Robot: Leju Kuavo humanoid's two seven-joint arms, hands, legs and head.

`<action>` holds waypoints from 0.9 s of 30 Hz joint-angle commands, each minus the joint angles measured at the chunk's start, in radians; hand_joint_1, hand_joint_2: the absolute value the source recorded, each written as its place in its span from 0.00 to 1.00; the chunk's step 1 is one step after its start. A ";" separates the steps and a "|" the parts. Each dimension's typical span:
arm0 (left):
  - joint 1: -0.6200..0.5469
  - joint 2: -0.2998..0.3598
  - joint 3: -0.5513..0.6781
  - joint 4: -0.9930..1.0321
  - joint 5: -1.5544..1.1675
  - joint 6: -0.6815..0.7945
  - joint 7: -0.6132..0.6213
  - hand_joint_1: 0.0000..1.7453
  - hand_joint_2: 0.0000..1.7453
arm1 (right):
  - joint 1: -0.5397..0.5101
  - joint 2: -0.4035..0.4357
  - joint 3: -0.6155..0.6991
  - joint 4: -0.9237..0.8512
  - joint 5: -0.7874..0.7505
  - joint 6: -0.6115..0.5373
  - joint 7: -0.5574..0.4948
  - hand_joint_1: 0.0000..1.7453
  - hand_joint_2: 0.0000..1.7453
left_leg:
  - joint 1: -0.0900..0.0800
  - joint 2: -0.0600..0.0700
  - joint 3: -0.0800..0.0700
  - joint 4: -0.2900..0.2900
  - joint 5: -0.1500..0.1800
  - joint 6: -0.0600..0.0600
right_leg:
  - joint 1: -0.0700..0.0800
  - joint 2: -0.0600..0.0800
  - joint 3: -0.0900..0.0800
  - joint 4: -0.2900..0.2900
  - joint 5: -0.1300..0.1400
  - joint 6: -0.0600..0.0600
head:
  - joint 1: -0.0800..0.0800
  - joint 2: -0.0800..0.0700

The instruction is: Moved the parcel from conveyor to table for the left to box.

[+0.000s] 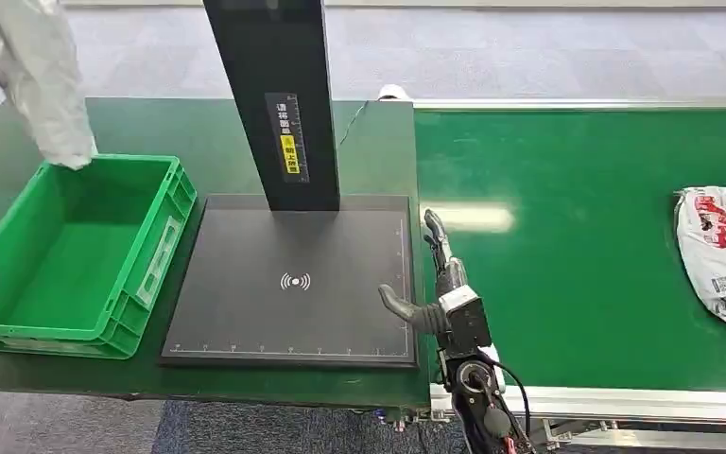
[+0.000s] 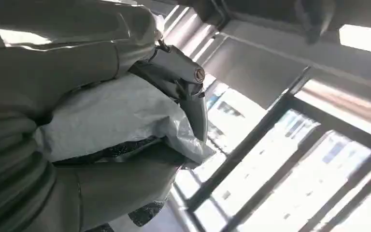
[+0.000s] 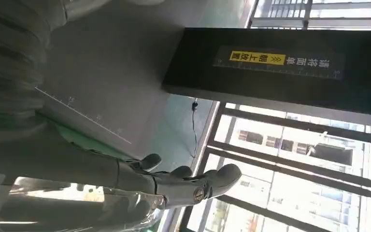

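Note:
A white plastic parcel (image 1: 43, 76) hangs at the top left, above the back rim of the green crate (image 1: 146, 248). My left hand (image 2: 101, 121) grips this parcel (image 2: 116, 116), thumb and fingers closed round its crumpled wrap. A second white parcel with red print (image 1: 723, 251) lies on the green conveyor (image 1: 577, 246) at the right edge. My right hand (image 1: 435, 284) is open with nothing in it, over the line between the black scanner pad (image 1: 246, 284) and the belt. Its fingers (image 3: 193, 186) are stretched out and its thumb points left over the pad.
A black scanner post (image 1: 279, 104) with a yellow label stands at the pad's back edge. The green crate holds nothing. Grey carpet lies beyond the table (image 1: 378, 151) and the belt. The belt's metal front rail (image 1: 643, 405) runs along the near side.

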 commanded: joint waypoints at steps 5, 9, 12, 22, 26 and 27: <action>0.376 0.108 0.105 0.295 -0.029 0.027 0.026 1.00 1.00 | 0.019 -0.002 -0.035 -0.044 0.025 0.008 0.018 0.00 1.00 | -0.002 0.001 0.008 -0.005 0.001 0.000 | -0.002 0.001 0.006 -0.002 0.000 0.000 | 0.000 0.000; 0.489 0.103 0.172 0.299 -0.009 0.084 0.051 1.00 1.00 | 0.063 -0.006 -0.030 -0.086 0.031 0.007 0.025 0.00 1.00 | -0.002 0.000 0.006 -0.004 0.000 0.000 | -0.001 0.000 0.005 -0.002 -0.001 0.000 | 0.000 0.000; 0.504 0.117 0.207 0.297 -0.016 0.095 0.058 1.00 1.00 | 0.079 -0.006 -0.029 -0.095 0.034 0.008 0.026 0.00 1.00 | -0.001 0.001 0.004 -0.002 0.000 0.000 | -0.001 0.001 0.004 -0.002 -0.001 0.000 | 0.001 0.000; 0.512 0.119 0.266 0.283 -0.052 0.095 0.050 1.00 1.00 | 0.091 -0.001 -0.034 -0.106 0.044 0.011 0.028 0.00 1.00 | 0.000 -0.001 0.001 -0.001 0.000 -0.001 | 0.000 -0.001 0.001 -0.001 0.000 0.000 | 0.000 0.000; 0.533 0.114 0.319 0.267 -0.049 0.105 -0.024 0.00 1.00 | 0.078 -0.001 -0.033 -0.088 0.051 0.016 0.030 0.00 1.00 | 0.000 0.000 0.002 -0.001 0.000 -0.001 | 0.000 0.000 0.002 -0.001 0.000 0.000 | 0.001 0.000; 0.521 0.107 0.361 0.260 -0.039 0.115 -0.086 0.00 1.00 | 0.071 -0.001 -0.032 -0.079 0.053 0.016 0.030 0.00 1.00 | 0.000 0.000 0.004 -0.002 0.000 0.000 | 0.000 0.000 0.004 -0.002 -0.001 0.000 | 0.000 0.000</action>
